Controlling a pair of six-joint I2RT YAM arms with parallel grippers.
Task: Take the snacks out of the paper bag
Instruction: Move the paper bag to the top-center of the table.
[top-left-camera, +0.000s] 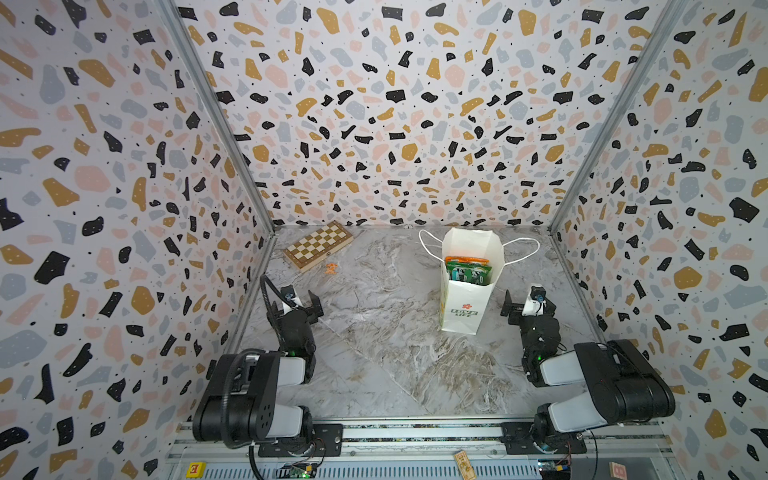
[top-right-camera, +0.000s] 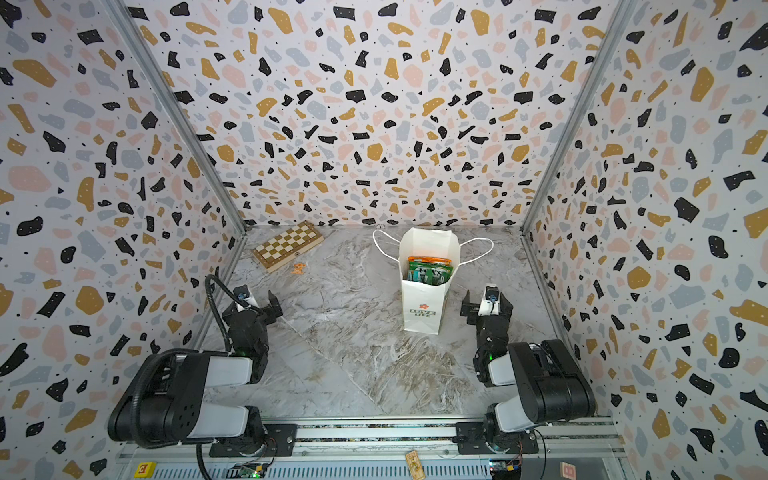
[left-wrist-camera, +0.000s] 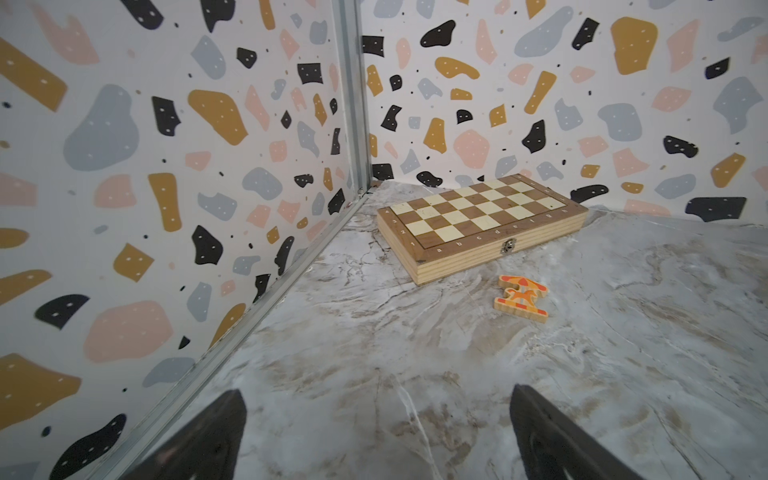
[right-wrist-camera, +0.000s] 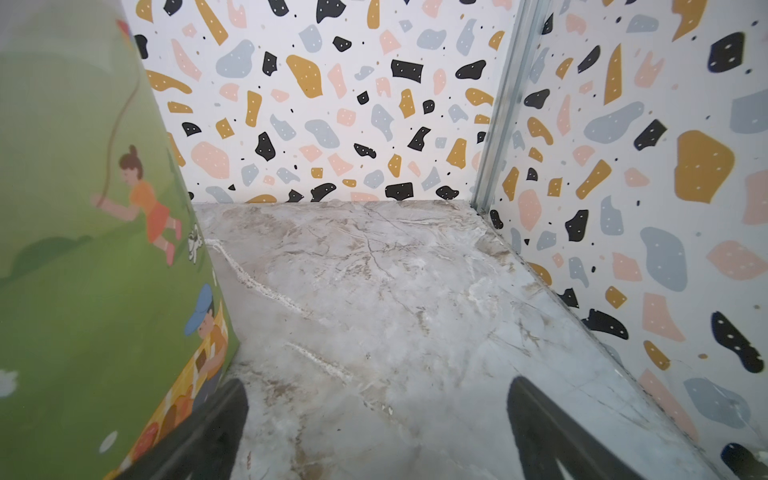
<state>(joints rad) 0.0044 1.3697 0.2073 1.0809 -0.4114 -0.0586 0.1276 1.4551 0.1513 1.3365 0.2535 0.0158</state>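
snacks in bag, grippers empty

green and orange snacks (top-left-camera: 468, 269) packed inside upright white paper bag (top-left-camera: 466, 309), right of centre on marble table (top-left-camera: 374, 340). right gripper (right-wrist-camera: 376, 395) just beside bag, jaws spread, empty. left gripper (left-wrist-camera: 378, 399) spread, empty, facing chessboard box (left-wrist-camera: 478, 216).

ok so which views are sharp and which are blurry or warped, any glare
Both top views: even light, no strong glare, walls splayed by the wide lens, tall white paper bag small but readable. Left wrist: wooden chessboard box sharp, left gripper blurred. Right wrist: bag's green printed side soft, right gripper blurred.
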